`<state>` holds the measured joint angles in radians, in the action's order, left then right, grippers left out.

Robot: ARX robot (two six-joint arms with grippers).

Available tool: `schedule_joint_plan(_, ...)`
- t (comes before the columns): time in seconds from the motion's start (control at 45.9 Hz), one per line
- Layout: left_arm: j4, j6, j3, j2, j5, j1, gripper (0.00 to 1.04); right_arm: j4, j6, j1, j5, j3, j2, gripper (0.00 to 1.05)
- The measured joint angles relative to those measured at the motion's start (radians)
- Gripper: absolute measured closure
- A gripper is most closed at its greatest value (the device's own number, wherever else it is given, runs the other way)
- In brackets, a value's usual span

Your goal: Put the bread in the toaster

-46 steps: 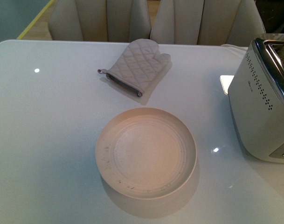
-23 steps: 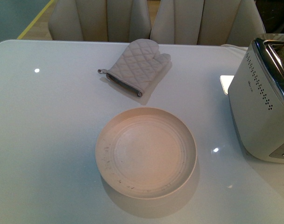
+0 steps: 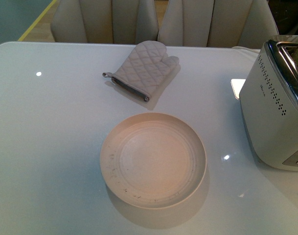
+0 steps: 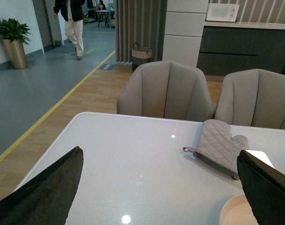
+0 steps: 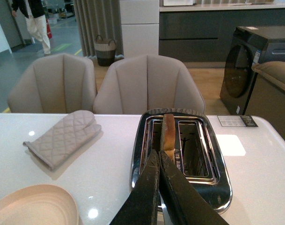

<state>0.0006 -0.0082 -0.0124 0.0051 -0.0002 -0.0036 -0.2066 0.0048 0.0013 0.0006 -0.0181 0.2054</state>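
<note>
1. Front view: a white table (image 3: pixel 51 147) fills the frame; neither arm appears in this view.
2. A round cream plate (image 3: pixel 153 159) sits at lower centre of the front view, empty apart from a few dark specks on its inner wall.
3. A quilted beige oven mitt (image 3: pixel 145 68) lies flat at upper centre, well apart from the plate, its thumb pointing toward the upper right.
4. The toaster (image 3: pixel 275 112), white with rows of small vent holes and a chrome top, stands at the right edge of the front view, partly cut off by the frame.
5. Two beige chairs (image 3: pixel 104 20) stand behind the far table edge, along the top of the frame.
6. Right wrist view: the right gripper (image 5: pixel 159 185) rises from the bottom centre, its two dark fingers pressed together with no visible gap, holding nothing.
7. The bread (image 5: pixel 168 133) stands on edge in one slot of the toaster's chrome top, at centre frame just above the fingertips, its brown crust showing above the slot; whether fingers and bread touch cannot be told.
8. The neighbouring slot, to the right in this frame, is empty.
9. Left wrist view: the left gripper (image 4: pixel 161 180) is spread wide, one dark finger at lower left and one at lower right, with nothing between them but the table surface.
</note>
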Motion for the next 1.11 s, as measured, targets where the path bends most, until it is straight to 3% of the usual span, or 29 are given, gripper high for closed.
schedule_joint_plan(0.131, 0.000, 0.000, 0.000, 0.000, 0.000, 0.000, 0.07, 0.031, 0.000, 0.000, 0.000, 0.000, -0.030, 1.03)
schedule_joint_plan(0.261, 0.000, 0.000, 0.000, 0.000, 0.000, 0.000, 0.07, 0.192, 0.000, 0.000, 0.001, 0.000, -0.163, 1.03)
schedule_joint_plan(0.61, 0.000, 0.000, 0.000, 0.000, 0.000, 0.000, 0.07, 0.205, -0.001, 0.000, 0.001, 0.000, -0.199, 1.02)
schedule_joint_plan(1.067, 0.000, 0.000, 0.000, 0.000, 0.000, 0.000, 0.07, 0.205, -0.002, 0.000, 0.001, 0.000, -0.199, 0.31)
schedule_joint_plan(1.11, 0.000, 0.000, 0.000, 0.000, 0.000, 0.000, 0.07, 0.205, -0.002, 0.000, 0.002, 0.000, -0.199, 0.20)
